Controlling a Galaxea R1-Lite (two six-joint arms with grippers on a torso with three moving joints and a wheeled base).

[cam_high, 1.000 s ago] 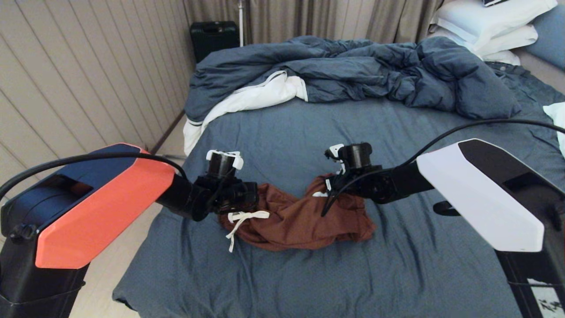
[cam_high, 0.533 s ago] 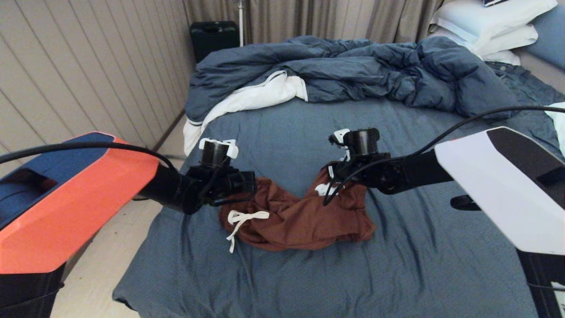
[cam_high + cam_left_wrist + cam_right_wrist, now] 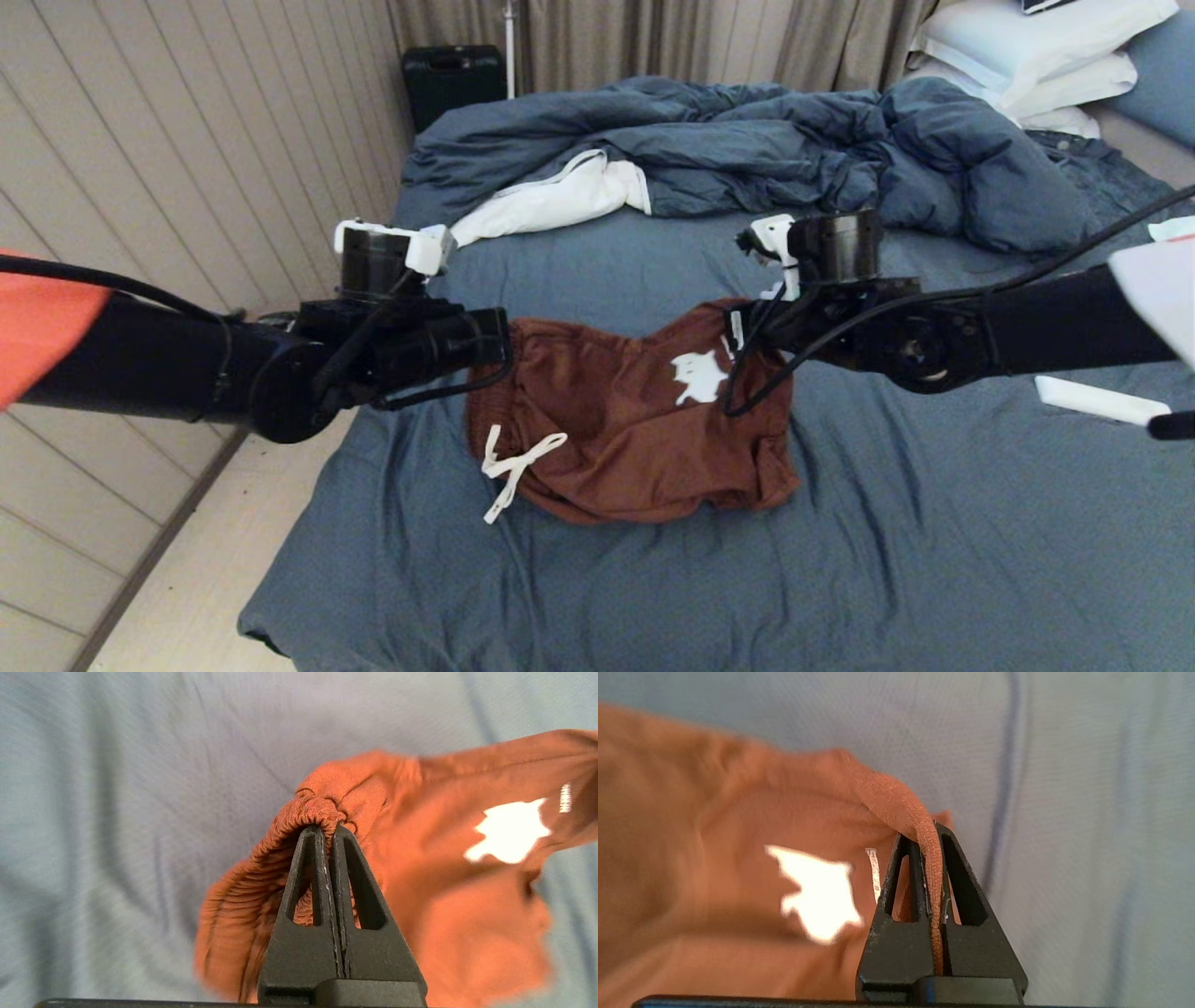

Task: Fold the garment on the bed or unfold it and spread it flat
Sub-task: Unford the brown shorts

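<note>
left arm (image 3: 168, 359): black tube, orange shell, black cable, white-capped black wrist cylinder | right arm (image 3: 1027, 327): black tube, white shell, looping black cable, same wrist cylinder | left end effector (image 3: 325, 833): matte black triangular fingers with cut-out slots | right end effector (image 3: 927, 840): identical

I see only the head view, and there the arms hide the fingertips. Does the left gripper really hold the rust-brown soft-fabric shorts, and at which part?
Observer: Yes. In the left wrist view the left gripper is shut on the ribbed elastic waistband of the rust-brown soft-fabric shorts.
Operator: And the right one, what does it hold?
Observer: The right wrist view shows the right gripper shut on a thin folded hem of the shorts. The fabric runs down between its fingers.
</note>
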